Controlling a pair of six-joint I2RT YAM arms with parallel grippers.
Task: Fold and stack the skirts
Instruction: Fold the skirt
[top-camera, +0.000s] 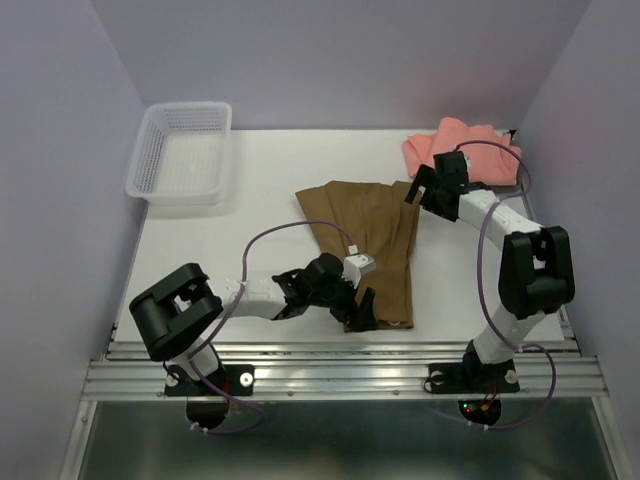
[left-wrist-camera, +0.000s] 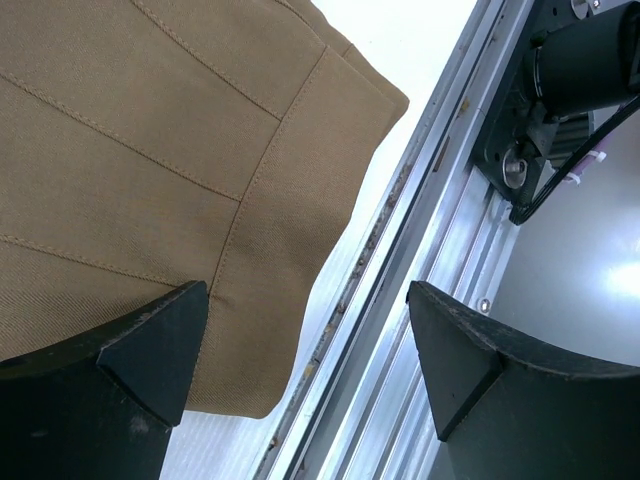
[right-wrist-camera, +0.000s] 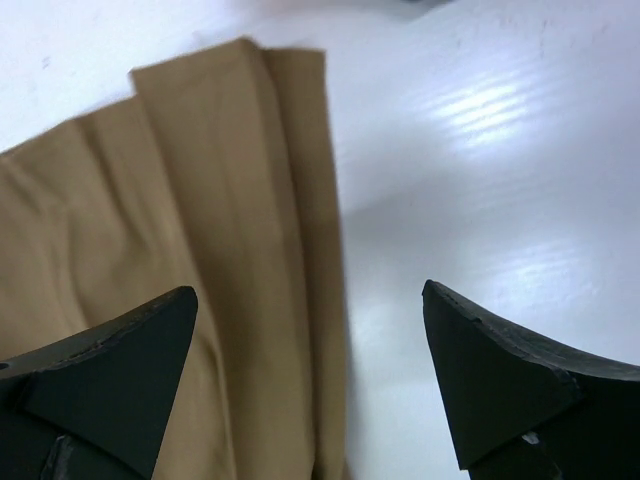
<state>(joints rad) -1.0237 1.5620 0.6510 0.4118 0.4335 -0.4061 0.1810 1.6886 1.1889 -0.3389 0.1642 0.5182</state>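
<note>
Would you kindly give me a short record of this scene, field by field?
olive-brown pleated skirt: lying mid-table, near end at the front edge
salmon-pink skirt: bunched in the far right corner
white mesh basket: far left corner
left gripper: open, over the brown skirt's near corner
right gripper: open, over its far right corner
stack: not yet started

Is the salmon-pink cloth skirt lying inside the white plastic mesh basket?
No, the salmon-pink skirt lies on the table away from the basket.
</note>
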